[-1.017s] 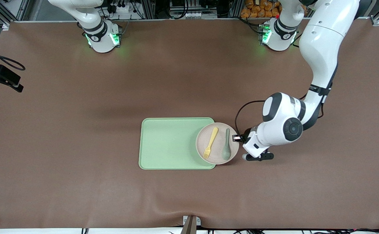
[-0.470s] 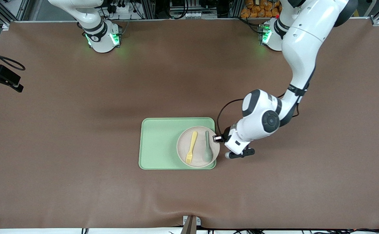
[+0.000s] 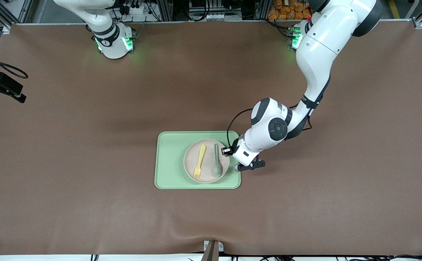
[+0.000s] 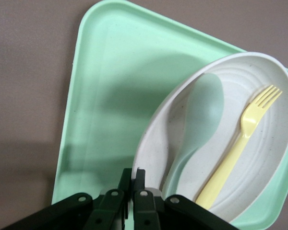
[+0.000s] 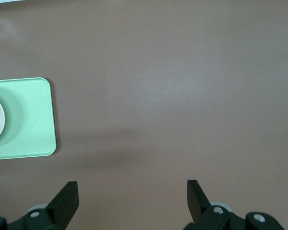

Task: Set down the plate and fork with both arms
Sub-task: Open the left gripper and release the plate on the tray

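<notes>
Tray (image 3: 171, 163) serves as the landmark, lying flat on the brown table (image 3: 69, 145). Over the tray's half toward the left arm's end, the plate (image 3: 206, 161) is carried, and in the left wrist view it is seen tilted, one edge raised above the tray floor. On the plate the fork (image 3: 200, 162) is laid with its tines toward the front camera, and just beside it, on the side nearer the left arm's end, the grey-green spoon (image 3: 216, 165) is laid. Both utensils are kept on the plate, so they are moved along with it.

At the plate's rim, over the tray's edge toward the left arm's end, the left gripper (image 3: 230, 153) is found; its fingers (image 4: 133, 178) are pressed tightly together on the thin rim, a pinch judged to suit a shallow dish that offers no other hold. Setting the plate down flat on the tray is judged to be the step in hand.

The right gripper (image 5: 132, 197) is held high over bare table, well apart from the tray; it is spread wide, nothing is held, and that arm is kept waiting.
</notes>
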